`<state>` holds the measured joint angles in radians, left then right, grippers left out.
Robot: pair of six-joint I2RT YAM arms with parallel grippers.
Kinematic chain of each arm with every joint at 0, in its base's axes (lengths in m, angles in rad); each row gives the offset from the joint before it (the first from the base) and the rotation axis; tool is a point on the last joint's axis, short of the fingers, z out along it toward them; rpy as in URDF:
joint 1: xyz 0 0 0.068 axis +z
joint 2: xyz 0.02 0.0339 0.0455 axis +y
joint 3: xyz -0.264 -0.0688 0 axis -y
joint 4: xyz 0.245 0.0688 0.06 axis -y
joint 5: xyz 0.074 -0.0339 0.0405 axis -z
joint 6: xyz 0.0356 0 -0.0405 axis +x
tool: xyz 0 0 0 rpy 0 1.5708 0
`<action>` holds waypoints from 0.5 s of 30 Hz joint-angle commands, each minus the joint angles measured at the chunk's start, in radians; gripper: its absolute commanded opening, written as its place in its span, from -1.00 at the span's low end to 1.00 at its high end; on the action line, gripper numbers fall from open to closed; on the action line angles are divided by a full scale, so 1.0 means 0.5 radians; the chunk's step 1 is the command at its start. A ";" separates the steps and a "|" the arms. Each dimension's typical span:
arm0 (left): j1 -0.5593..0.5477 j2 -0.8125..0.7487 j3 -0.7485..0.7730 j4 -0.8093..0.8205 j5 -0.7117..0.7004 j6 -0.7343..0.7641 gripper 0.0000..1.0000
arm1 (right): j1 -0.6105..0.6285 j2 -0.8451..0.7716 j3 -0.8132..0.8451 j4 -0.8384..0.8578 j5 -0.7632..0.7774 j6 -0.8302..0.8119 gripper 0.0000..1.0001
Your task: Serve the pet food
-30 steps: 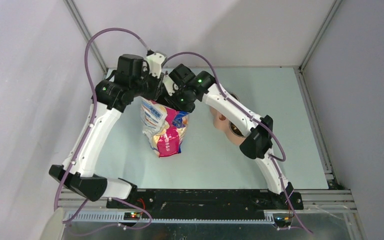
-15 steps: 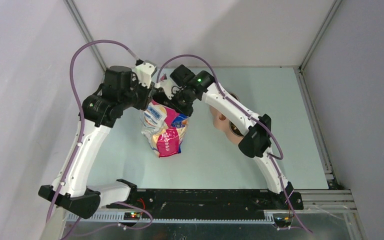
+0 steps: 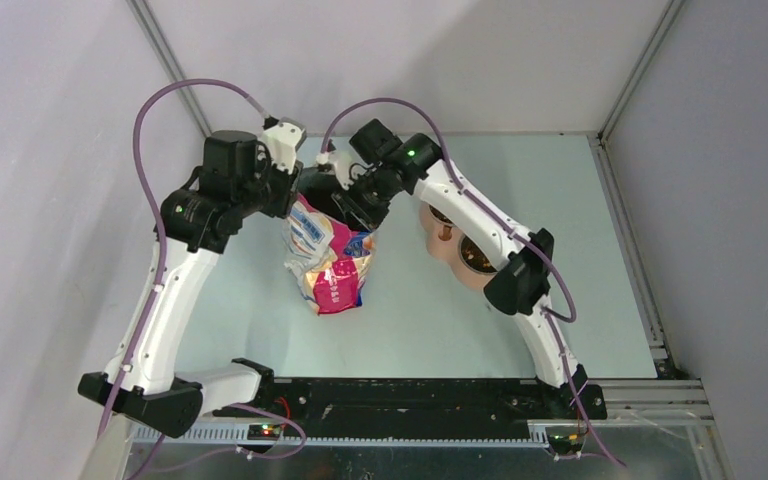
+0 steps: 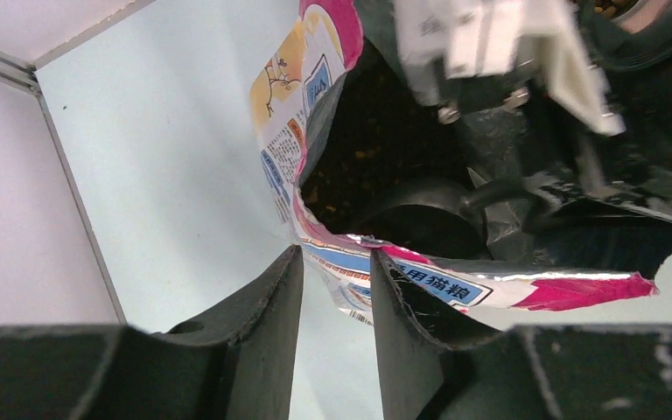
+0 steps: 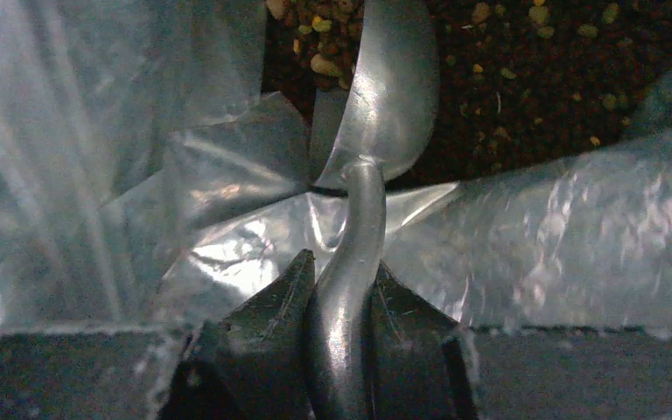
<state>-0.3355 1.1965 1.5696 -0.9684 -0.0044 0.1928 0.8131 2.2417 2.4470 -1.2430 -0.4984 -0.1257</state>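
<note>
The right gripper (image 5: 341, 267) is seen at the bottom centre of the right wrist frame, its fingers closed narrowly on the handle of the scoop (image 5: 391, 87). The scoop's long axis is run straight up that frame, with the bowl pointed at the top edge, over the pet food (image 5: 525, 96). The pet food (a loose dark mass flecked with paler bits) is spread across the top of the frame, inside the bag (image 3: 328, 262). The bag is stood upright left of centre in the top view, mouth upward. The left gripper (image 4: 334, 262) is held part open at the bag's rim, and nothing is seen gripped. Bowls (image 3: 460, 268) are set right of the bag on the table (image 3: 580, 300).
</note>
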 commanded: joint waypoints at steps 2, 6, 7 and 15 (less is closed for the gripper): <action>0.029 -0.071 0.002 0.026 -0.007 0.054 -0.16 | -0.001 -0.300 0.092 -0.145 -0.043 0.146 -1.00; 0.045 -0.078 -0.042 0.019 -0.007 0.073 -0.15 | -0.100 -0.343 0.097 -0.123 -0.384 0.231 -1.00; 0.045 -0.081 -0.049 0.013 -0.007 0.072 -0.15 | -0.134 -0.345 0.088 -0.122 -0.459 0.262 -1.00; 0.075 -0.077 -0.007 -0.047 -0.058 0.167 -0.13 | -0.323 -0.306 0.021 -0.107 -0.926 0.410 -1.00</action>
<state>-0.3088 1.1774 1.5482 -0.9840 -0.0071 0.2291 0.6750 2.1166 2.4485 -1.2865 -0.7650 0.0120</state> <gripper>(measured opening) 0.431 0.268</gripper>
